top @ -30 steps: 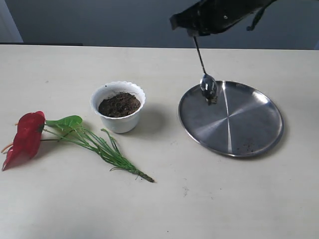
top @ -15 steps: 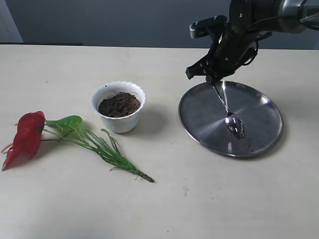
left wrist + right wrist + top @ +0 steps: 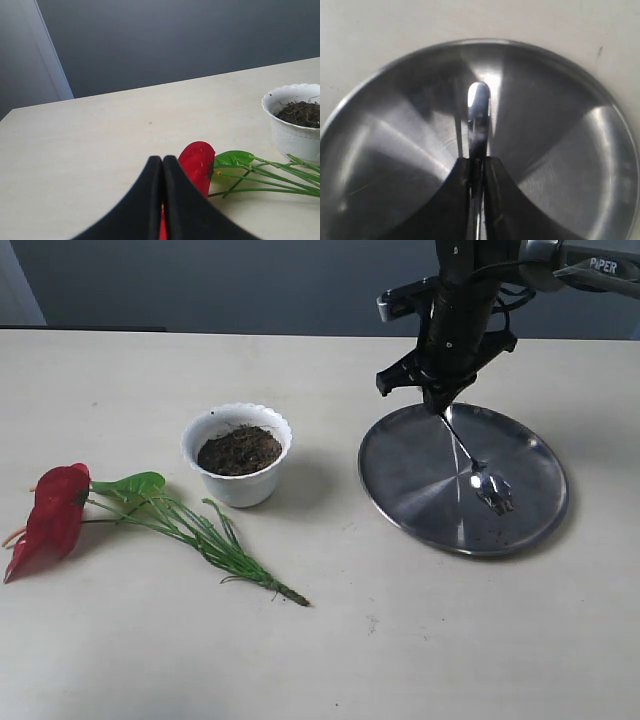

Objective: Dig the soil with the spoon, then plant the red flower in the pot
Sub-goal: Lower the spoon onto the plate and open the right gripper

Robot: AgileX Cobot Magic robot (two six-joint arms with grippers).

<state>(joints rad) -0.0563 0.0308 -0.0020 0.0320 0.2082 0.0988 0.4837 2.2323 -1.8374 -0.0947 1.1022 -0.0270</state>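
Spoon [image 3: 470, 460] and arm have both shifted: the bowl now is about as far from the right fingers [image 3: 441, 400] as half a second ago but a little more to the right, over the steel plate [image 3: 400, 480] just right of its middle, and the arm stands more upright. Those fingers are almost closed, pinching the spoon by its thin handle, which slants down from their tips to the plate. The left fingers [image 3: 154, 177] are pressed together with nothing between them. The red flower [image 3: 197, 159] lies on the surface [image 3: 100, 140] just past their tips. The pot [image 3: 292, 135] of soil [image 3: 300, 112] is farther beyond.
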